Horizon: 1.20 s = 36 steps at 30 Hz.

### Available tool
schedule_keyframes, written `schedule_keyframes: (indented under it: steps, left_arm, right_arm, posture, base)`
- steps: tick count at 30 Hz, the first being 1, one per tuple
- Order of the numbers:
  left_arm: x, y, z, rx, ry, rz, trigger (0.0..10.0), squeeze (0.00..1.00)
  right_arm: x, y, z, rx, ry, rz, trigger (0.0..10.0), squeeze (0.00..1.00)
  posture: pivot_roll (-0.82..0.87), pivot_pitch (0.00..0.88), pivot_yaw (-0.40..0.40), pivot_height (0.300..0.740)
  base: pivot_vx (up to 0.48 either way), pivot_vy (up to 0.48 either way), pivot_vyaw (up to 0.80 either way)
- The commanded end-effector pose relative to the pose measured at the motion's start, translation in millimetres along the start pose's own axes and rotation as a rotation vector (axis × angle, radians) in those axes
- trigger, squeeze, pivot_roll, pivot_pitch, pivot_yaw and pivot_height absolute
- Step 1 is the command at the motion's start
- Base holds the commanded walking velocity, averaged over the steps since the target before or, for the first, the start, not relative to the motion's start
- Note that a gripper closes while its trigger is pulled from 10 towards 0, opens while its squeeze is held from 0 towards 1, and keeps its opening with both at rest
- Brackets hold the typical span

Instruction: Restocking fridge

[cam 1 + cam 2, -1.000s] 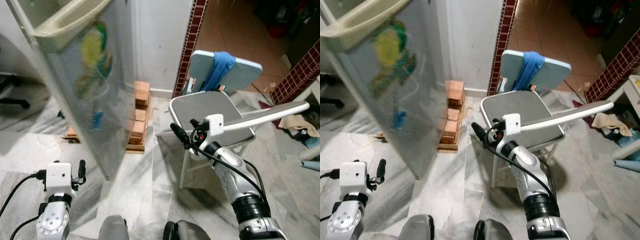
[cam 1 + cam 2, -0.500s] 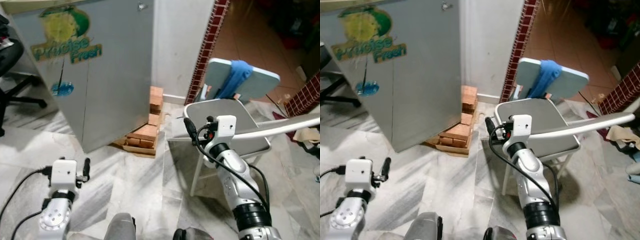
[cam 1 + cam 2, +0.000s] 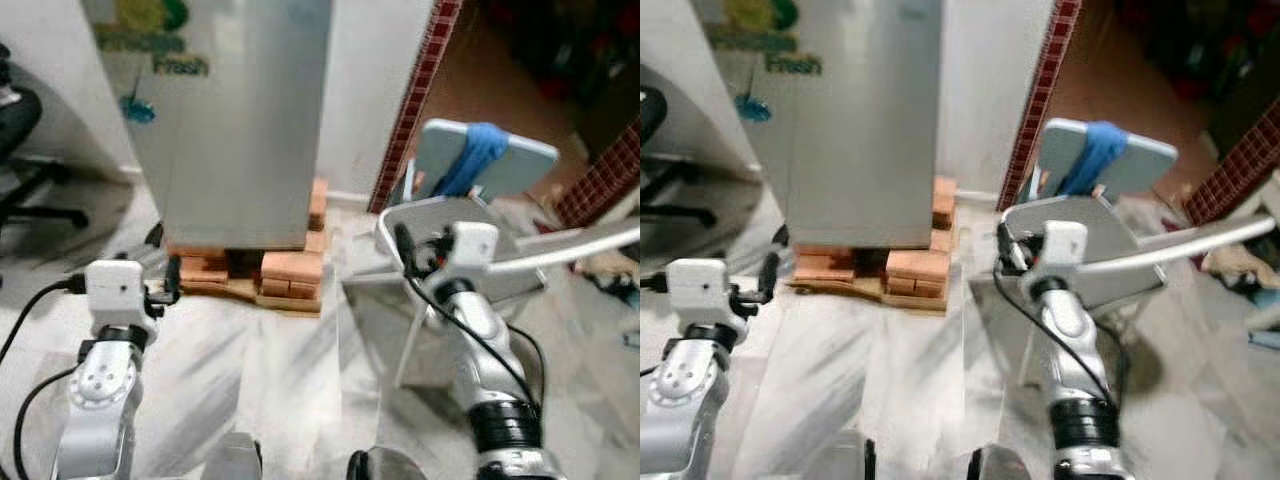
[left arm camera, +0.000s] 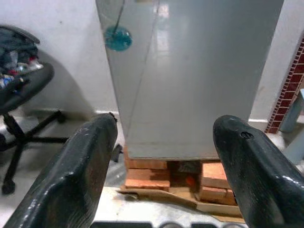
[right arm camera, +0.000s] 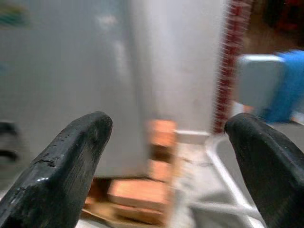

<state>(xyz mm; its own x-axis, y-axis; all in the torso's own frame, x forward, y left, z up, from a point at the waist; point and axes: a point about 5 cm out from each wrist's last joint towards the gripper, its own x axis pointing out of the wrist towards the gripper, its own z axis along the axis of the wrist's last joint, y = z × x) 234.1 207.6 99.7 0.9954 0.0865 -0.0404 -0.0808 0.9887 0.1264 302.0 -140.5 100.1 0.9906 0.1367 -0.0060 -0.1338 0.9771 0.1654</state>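
The silver fridge (image 3: 250, 130) stands ahead on a stack of bricks (image 3: 290, 272). Its door face, with a green and yellow logo (image 3: 150, 45), lies against the cabinet and looks shut. My left gripper (image 3: 170, 282) is held low in front of the fridge's base, open, with nothing between its fingers; the left wrist view looks between the fingers (image 4: 85, 171) at the fridge (image 4: 199, 76) and bricks (image 4: 213, 175). My right gripper (image 3: 405, 245) is raised beside the chair, open and empty, and points toward the fridge (image 5: 142, 85).
A grey folding chair (image 3: 440, 215), with a blue cloth (image 3: 478, 155) on the light-blue chair behind it, stands right of the fridge. A red brick-patterned pillar (image 3: 420, 90) is behind it. A black office chair (image 3: 20, 130) is at the far left. The floor is marble.
The fridge door has swung from wide open to against the cabinet. The view has turned toward the fridge and blurred. Both grippers stay open and empty.
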Motion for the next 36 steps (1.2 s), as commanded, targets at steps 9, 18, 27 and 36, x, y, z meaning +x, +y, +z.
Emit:
schedule_keyframes:
  steps: [9, 18, 27, 36]
  left_arm:
    - [-7.4, -28.2, -10, 0.017, 0.041, -0.074, 10.0, 0.00]
    - [-6.8, -27.9, -9, 0.023, 0.043, -0.062, 10.0, 0.00]
    - [-6.6, -27.7, -9, 0.024, 0.047, -0.062, 10.0, 0.00]
    - [2.2, -22.7, -2, 0.059, -0.002, -0.072, 10.0, 0.00]
  right_arm:
    - [-9.0, -6.9, -3, -0.029, 0.014, -0.045, 10.0, 0.00]
    - [-9.2, -6.1, -1, -0.029, 0.015, -0.052, 10.0, 0.00]
    - [-9.0, -5.8, -1, -0.030, 0.015, -0.054, 10.0, 0.00]
    - [2.5, -7.1, 5, -0.041, 0.000, -0.042, 10.0, 0.00]
  posture:
    - [0.13, 0.062, -0.027, 0.740]
    - [0.13, 0.061, -0.026, 0.740]
    - [0.13, 0.061, -0.026, 0.740]
    - [0.14, 0.052, -0.039, 0.740]
  base:
    - [0.000, 0.458, -0.58]
    - [0.000, 0.465, -0.80]
    - [0.000, 0.465, -0.80]
    - [0.000, 0.259, -0.71]
